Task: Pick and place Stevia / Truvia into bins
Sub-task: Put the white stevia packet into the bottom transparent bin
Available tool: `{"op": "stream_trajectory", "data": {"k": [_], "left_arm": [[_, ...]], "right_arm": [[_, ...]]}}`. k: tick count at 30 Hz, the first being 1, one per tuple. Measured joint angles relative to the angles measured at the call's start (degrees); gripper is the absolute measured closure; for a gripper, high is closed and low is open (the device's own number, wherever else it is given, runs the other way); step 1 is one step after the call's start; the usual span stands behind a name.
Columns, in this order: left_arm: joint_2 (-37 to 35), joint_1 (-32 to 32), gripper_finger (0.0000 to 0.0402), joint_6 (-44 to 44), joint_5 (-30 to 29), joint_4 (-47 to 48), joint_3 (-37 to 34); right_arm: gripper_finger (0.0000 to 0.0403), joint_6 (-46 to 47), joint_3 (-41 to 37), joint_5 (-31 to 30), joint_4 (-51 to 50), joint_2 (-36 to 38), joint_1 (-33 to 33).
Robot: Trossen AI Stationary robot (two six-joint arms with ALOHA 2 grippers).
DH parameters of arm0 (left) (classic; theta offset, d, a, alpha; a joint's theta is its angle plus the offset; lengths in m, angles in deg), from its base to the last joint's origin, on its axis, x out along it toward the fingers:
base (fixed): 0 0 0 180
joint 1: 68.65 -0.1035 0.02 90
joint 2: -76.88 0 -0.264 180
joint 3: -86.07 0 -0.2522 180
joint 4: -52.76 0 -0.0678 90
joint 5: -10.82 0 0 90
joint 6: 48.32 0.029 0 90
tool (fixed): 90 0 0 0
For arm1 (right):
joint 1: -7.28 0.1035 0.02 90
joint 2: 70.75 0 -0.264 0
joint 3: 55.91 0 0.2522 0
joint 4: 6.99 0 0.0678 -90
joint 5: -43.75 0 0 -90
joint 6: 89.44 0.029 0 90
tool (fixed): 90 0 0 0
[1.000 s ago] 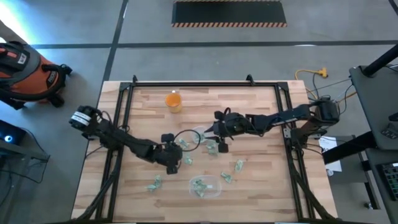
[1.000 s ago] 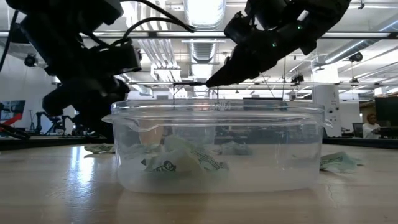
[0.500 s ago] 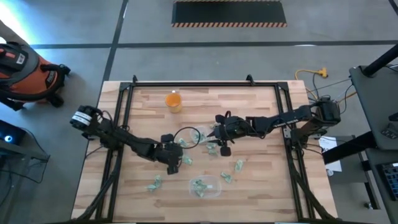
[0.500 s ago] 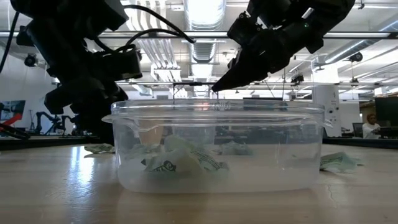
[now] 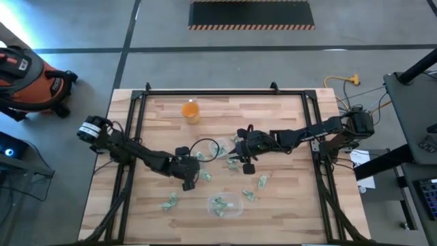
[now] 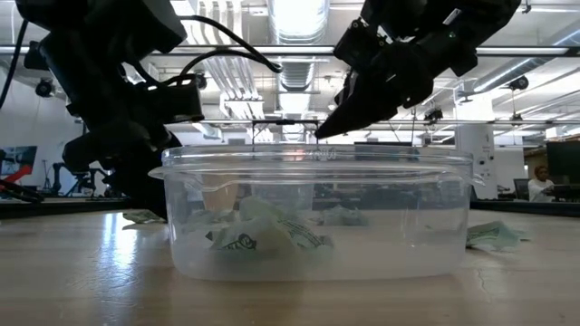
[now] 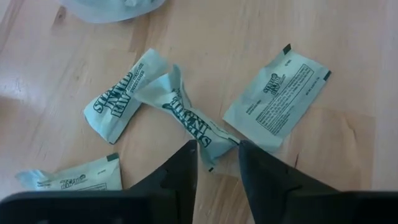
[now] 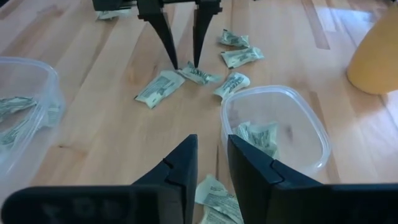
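Left pincer [image 7: 215,167] is sitting right down at the table [image 5: 287,116], fingers a narrow gap apart w/ nothing gripped yet. A crumpled Stevia sachet [image 7: 186,115] is lying just ahead of it, one end poking into the gap between the two tips. Its long axis is running roughly along the pincer's line of sight, not across it, so the fingers would be closing on the narrow width near that end. Looks like the grab is abt to happen; I'd guess a pinch that close to the end could slip.

Two more sachets are flanking it, a flat one [image 7: 275,99] on one side and a folded one [image 7: 121,103] on the other, both near but clear of the tips.

From overhead, the left pincer [image 5: 190,179] is working just beside the small round cup [image 5: 208,150]. The larger tub [image 5: 225,205], w/ a few sachets already in, is sitting nearer the table's front edge.

Right pincer [image 8: 208,163] is hovering over the far side of that cup, slightly open and empty, w/ loose sachets under it. Left arm is clearly the nearer one for this sachet.
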Motion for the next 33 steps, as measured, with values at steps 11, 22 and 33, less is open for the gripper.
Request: {"op": "stream_trajectory", "data": {"k": [11,22,33], "left_arm": [[0.0,-0.3,0.0387,0.4,-0.2,-0.2,-1.0],[-0.4,-0.2,0.0401,1.7,-0.5,-0.3,-1.7],[-5.0,1.7,0.0401,2.2,-1.0,-0.5,-1.2]], "right_arm": [[0.0335,1.1,0.0,0.0,-1.5,0.0,0.4],[0.0335,2.7,-0.1,-0.2,-5.8,0.0,1.5],[0.0335,7.1,-0.6,-10.7,-15.3,0.0,1.5]]}}
